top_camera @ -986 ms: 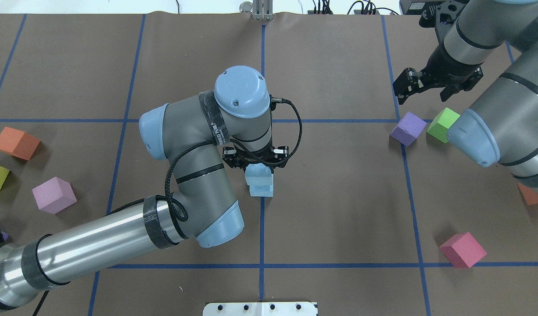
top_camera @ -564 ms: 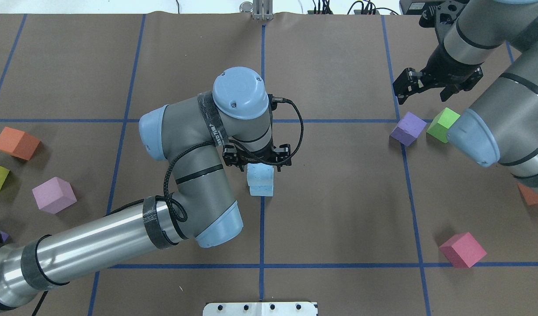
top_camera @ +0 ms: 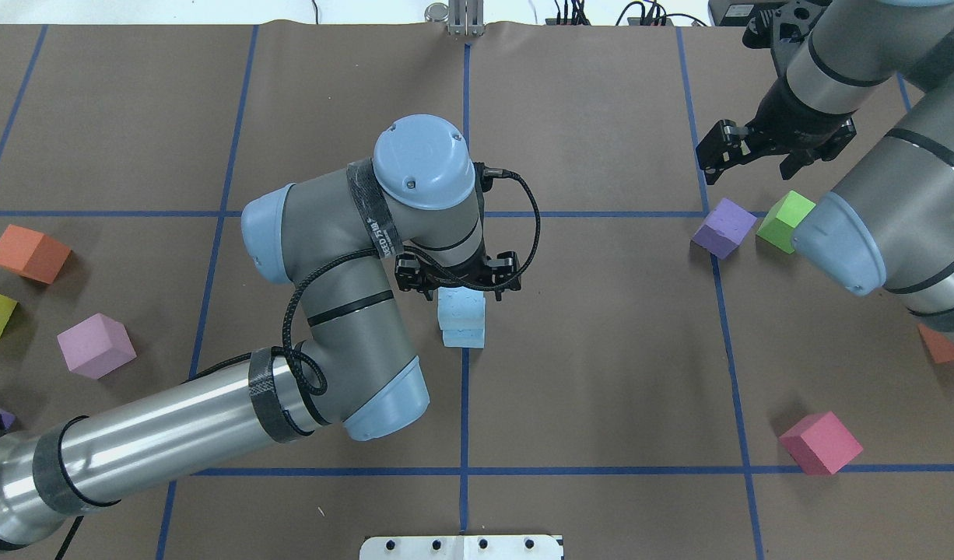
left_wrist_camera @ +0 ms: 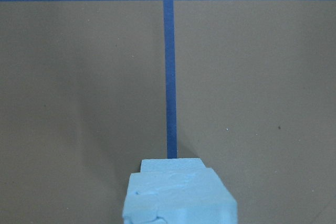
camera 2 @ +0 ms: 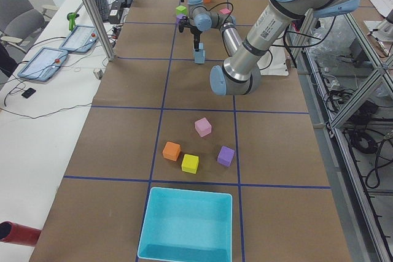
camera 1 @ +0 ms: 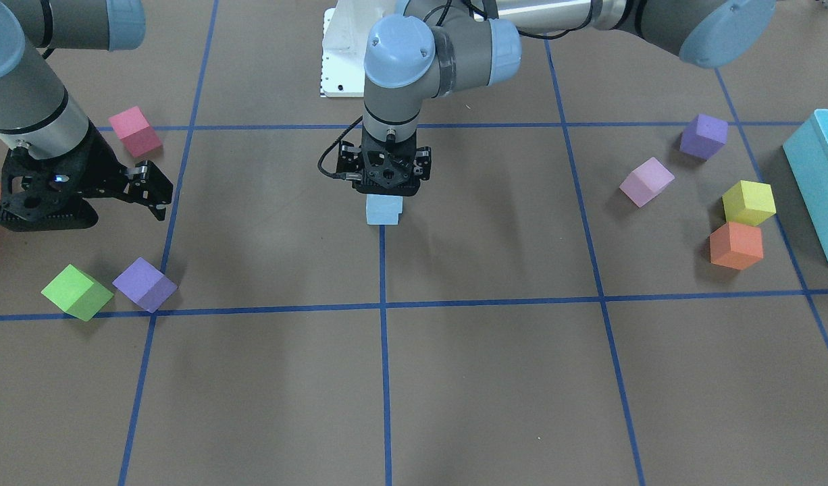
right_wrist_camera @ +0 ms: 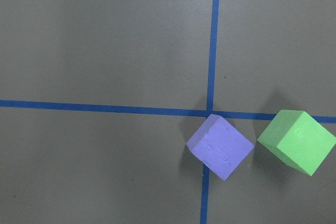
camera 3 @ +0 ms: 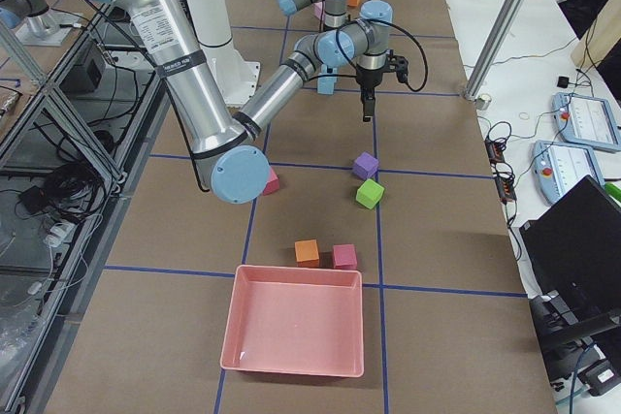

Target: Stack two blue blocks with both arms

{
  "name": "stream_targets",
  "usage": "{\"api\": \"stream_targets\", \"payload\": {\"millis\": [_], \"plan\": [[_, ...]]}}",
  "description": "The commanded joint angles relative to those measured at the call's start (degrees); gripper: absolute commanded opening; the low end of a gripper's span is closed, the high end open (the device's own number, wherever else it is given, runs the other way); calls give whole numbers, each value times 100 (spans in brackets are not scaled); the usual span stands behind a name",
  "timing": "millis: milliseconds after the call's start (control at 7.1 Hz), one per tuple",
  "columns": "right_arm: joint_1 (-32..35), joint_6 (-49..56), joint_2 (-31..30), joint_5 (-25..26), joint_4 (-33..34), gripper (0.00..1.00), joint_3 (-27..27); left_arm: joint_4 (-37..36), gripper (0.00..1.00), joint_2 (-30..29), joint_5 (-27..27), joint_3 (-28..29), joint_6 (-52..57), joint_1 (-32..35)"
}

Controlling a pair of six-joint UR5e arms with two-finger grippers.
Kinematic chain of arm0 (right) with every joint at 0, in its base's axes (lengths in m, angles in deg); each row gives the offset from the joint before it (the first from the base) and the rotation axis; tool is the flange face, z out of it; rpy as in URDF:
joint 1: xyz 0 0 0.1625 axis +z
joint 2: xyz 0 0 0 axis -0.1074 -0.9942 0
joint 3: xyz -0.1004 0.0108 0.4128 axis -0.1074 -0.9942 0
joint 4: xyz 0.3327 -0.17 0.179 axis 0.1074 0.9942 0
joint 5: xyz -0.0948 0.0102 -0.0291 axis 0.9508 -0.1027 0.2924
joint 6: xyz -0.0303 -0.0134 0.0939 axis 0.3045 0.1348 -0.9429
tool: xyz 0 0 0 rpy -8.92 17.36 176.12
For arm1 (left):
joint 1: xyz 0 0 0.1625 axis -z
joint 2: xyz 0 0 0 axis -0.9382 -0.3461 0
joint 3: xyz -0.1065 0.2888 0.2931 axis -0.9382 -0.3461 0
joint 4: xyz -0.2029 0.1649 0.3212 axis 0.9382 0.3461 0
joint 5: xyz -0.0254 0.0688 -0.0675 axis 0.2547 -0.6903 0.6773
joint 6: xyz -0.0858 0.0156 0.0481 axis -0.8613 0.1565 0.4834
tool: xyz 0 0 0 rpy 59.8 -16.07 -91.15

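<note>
The left arm reaches in from the left with its elbow bent and its wrist pointing straight down over the two blue blocks. These sit stacked on the surface at the centre tape line. The left jaws hang spread just above the upper block, not clamped on it. The right arm is folded at the far right, with the right jaws apart and empty near a purple cube.

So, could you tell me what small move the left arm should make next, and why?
Probably lift the left gripper straight up: its jaws look open and the upper blue block already sits on the lower blue block, so moving sideways could topple it.
</note>
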Motion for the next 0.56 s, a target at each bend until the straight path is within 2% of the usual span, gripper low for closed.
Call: {"api": "stream_targets", "payload": {"millis": [0,423], "plan": [[109,1,-1,-123,-3,99,8,-42,97,196,7,-425,10,73],[985,1279,-237,-475,14,99,-237,-68,97,916,78,-1155,377,625]]}}
